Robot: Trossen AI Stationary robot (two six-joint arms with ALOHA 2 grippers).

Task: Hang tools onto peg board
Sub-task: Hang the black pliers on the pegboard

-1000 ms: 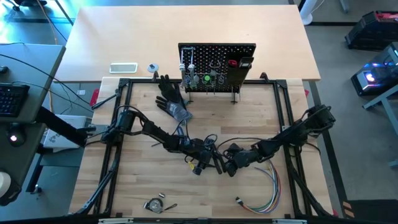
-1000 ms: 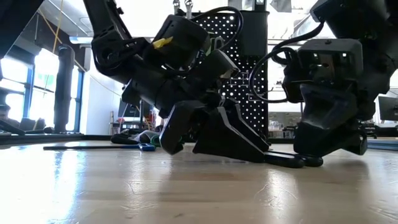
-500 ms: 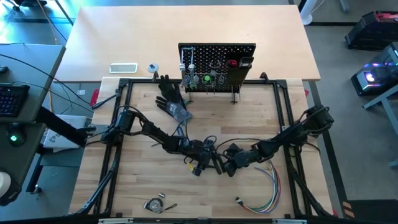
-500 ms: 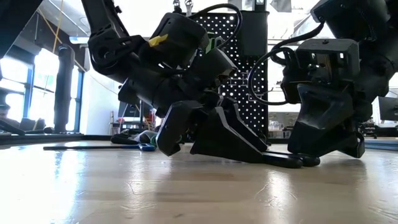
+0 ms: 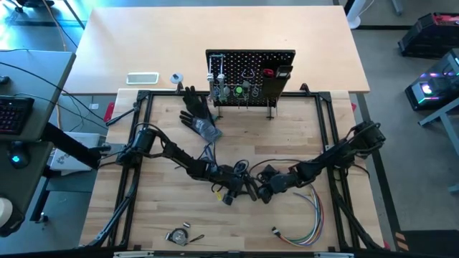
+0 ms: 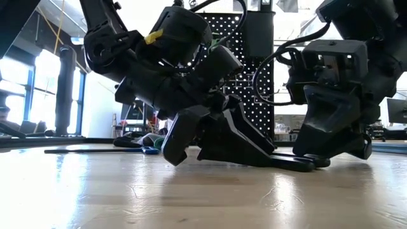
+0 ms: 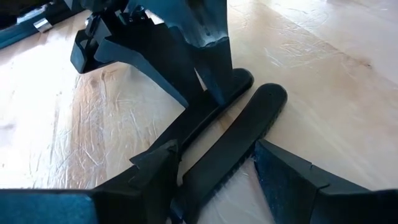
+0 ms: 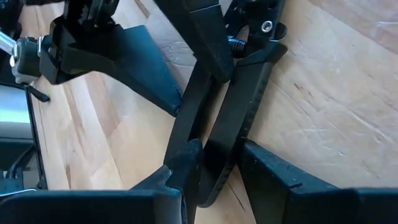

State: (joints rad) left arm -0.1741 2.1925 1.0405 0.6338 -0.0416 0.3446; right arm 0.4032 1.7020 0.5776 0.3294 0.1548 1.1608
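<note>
High view, both arms crowd black-handled pliers [image 5: 244, 188] mid-table, left fingers [image 7: 155, 168] spread, right fingers [image 8: 186, 163] open around one handle, glove [image 5: 195, 111] beyond.

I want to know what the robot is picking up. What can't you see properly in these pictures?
- Black-handled tool: its head; both wrist views cut it off.
- High view: both grippers cover it.
- Peg board hooks: hanging tools too small to name.
- Low view: left gripper hides part of the tool.

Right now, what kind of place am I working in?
Probably a robotics lab or workshop: a wooden bench inside a black frame, a peg board with tools hung on it, and a keyboard on a desk alongside.
</note>
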